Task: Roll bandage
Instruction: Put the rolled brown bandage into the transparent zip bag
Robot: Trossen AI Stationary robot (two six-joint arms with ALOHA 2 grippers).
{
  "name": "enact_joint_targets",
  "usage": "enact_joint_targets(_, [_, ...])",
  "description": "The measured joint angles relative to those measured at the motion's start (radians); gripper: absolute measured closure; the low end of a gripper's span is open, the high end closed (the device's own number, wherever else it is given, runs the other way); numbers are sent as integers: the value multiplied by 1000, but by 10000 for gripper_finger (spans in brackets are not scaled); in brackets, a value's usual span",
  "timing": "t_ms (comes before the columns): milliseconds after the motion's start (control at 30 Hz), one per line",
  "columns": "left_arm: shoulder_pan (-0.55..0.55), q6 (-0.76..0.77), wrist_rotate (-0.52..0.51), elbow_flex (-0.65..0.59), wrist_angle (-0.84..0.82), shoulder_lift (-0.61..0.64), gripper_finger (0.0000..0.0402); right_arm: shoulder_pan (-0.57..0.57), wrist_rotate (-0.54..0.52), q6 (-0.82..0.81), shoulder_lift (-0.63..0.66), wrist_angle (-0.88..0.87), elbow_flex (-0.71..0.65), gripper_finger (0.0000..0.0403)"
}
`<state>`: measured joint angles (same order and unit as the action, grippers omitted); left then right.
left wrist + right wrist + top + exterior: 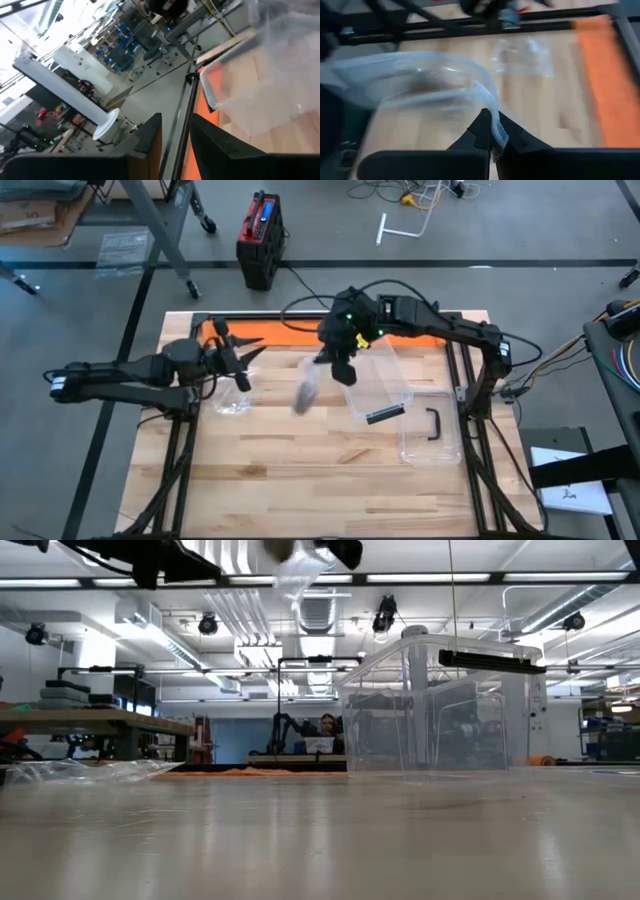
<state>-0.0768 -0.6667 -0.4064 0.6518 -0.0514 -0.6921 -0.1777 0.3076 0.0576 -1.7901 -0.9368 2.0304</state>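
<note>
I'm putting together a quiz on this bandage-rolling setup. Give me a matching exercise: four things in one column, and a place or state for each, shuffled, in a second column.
Things:
1. right end effector
2. left end effector
3. clear plastic box
4. orange mat

Places or states:
A. lies along the table's far edge
B. shut on a clear plastic bag, lifted above the table
C. stands on the table's right half, a black handle on its rim
D. holds nothing, over the table's left side above a crumpled plastic wrapper

Pairs: 1-B, 2-D, 3-C, 4-A
</note>
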Motion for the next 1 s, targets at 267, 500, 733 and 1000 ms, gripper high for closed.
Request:
enact_joint_targets(267, [1, 27, 2, 0, -10, 30, 325, -49, -813, -112, 2, -225, 31, 403])
enact_joint_targets(500, [1, 42, 4, 0, -4, 17, 338, -43, -484, -127, 3, -216, 29, 403])
enact_joint_targets(733, [2, 90, 5, 0, 30, -30, 323, -6, -311, -46, 3, -84, 29, 403])
enact_joint_targets(1000, [2, 194, 183, 0, 128, -88, 258, -4, -349, -74, 3, -93, 29, 403])
